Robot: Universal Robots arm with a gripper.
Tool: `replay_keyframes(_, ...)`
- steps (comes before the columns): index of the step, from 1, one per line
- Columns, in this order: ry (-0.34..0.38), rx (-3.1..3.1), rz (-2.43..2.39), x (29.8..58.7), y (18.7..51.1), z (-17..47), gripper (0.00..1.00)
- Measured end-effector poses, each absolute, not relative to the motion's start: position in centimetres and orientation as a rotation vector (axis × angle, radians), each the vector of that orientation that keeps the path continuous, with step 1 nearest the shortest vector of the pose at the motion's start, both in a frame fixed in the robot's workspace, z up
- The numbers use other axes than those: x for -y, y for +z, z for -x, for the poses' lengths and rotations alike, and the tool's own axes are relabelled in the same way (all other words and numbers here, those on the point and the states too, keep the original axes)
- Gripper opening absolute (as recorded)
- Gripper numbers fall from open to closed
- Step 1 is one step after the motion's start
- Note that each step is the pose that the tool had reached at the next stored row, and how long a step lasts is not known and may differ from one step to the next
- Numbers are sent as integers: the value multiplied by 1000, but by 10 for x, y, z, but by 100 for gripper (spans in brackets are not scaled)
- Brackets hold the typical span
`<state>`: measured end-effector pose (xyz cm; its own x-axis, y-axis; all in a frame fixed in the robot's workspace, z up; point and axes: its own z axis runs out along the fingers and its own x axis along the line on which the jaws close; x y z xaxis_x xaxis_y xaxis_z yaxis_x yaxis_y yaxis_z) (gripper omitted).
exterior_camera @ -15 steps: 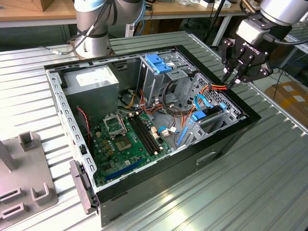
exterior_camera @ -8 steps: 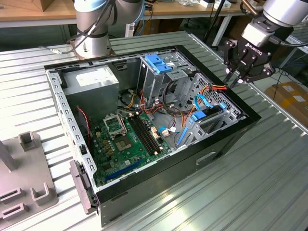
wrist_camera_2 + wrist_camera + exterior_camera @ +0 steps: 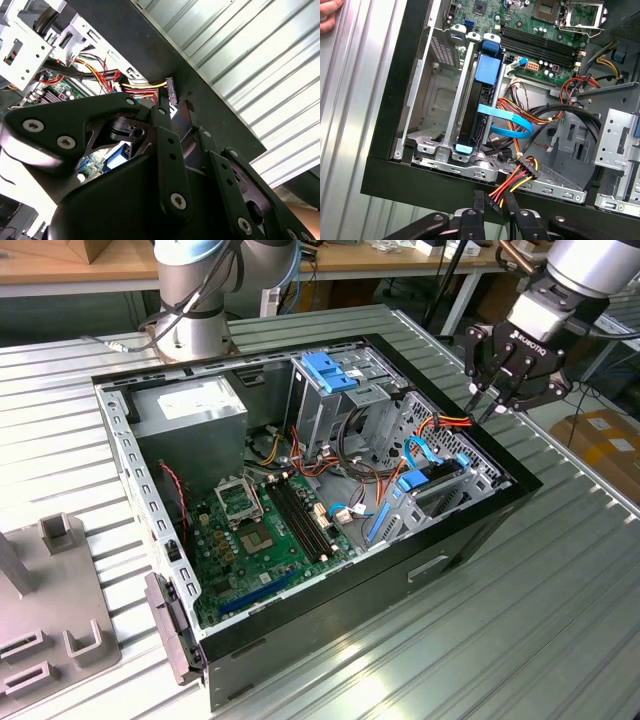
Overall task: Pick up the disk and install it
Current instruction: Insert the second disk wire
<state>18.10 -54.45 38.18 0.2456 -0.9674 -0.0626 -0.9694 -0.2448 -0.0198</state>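
— What do we have at the gripper [image 3: 487, 410]?
— In the exterior view the black gripper hangs over the case [image 3: 470, 540] wall on that view's right. One black plug [image 3: 491, 202] on red, yellow and black wires sits at its tip. Whether it is apart or clamped on the plug, we cannot tell.

— And the disk [image 3: 472, 112]?
— We count one: a dark, flat slab on edge in a bare-metal bay [image 3: 437, 100], just inside that wall. Its long axis runs from the wall towards the green board [image 3: 540, 25]. A glossy blue plastic cap marks the board end and a paler blue tab the wall end.

— Anything beside it?
— One flat blue ribbon [image 3: 507, 122] curls across its side. The case stands on a ribbed metal table [image 3: 560, 570].
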Motion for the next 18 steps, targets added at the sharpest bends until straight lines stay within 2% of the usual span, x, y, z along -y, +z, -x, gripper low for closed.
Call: replay_keyframes(18, 74, -1265, 2826, 545, 379, -181, 30)
